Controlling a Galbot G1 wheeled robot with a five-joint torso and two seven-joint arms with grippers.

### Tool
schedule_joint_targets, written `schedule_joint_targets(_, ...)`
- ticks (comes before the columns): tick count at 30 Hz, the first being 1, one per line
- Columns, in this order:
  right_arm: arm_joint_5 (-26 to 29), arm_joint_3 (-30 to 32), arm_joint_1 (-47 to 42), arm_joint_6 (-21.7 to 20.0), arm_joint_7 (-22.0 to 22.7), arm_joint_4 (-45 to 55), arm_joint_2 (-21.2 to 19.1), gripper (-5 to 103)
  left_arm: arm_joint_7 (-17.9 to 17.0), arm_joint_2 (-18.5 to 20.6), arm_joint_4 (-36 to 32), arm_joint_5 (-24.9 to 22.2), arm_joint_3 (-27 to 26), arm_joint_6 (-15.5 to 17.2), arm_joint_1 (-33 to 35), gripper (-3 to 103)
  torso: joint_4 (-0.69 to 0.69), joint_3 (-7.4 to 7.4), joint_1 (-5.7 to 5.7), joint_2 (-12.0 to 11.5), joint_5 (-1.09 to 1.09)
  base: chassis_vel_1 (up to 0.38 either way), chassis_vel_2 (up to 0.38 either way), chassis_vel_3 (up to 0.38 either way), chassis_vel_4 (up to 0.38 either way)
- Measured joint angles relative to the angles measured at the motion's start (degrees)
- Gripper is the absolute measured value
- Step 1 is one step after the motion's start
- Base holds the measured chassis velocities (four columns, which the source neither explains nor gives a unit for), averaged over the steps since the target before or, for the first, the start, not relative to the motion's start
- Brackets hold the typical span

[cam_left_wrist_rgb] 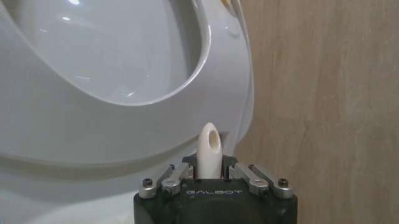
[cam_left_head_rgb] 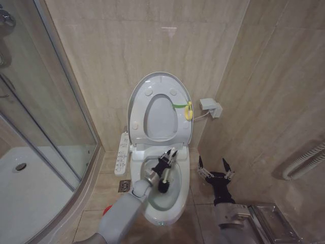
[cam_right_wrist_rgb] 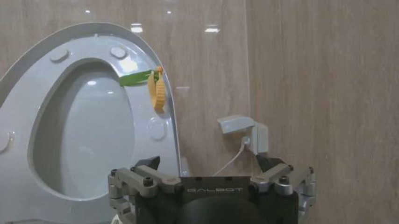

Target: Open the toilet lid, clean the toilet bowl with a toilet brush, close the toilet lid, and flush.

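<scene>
Left hand [cam_left_head_rgb: 169,154] grips toilet brush [cam_left_wrist_rgb: 209,150] over toilet bowl [cam_left_head_rgb: 184,189].

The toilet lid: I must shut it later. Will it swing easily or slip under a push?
The toilet lid stands raised against the wall, apparently hinged at its base, so a push on top would probably tip it forward. Its glossy plastic looks slippery and fairly light; it might drop fast.

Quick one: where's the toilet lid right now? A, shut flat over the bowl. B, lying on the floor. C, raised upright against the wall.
C: the toilet lid stands upright against the tiled wall, its bumpers facing out, while the left gripper holds the toilet brush over the open toilet bowl.
</scene>
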Motion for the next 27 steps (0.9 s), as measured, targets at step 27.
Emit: schedule_joint_targets(27, 0.0, 0.0, 0.0, 0.0, 0.0, 0.0, 0.0, 100, -0.3, 1.1, 1.1, 1.2, 0.2, -0.5, 0.6, 26, -0.03, -0.01, 0.0, 0.0, -0.02, 0.0, 0.0, 0.0, 0.0)
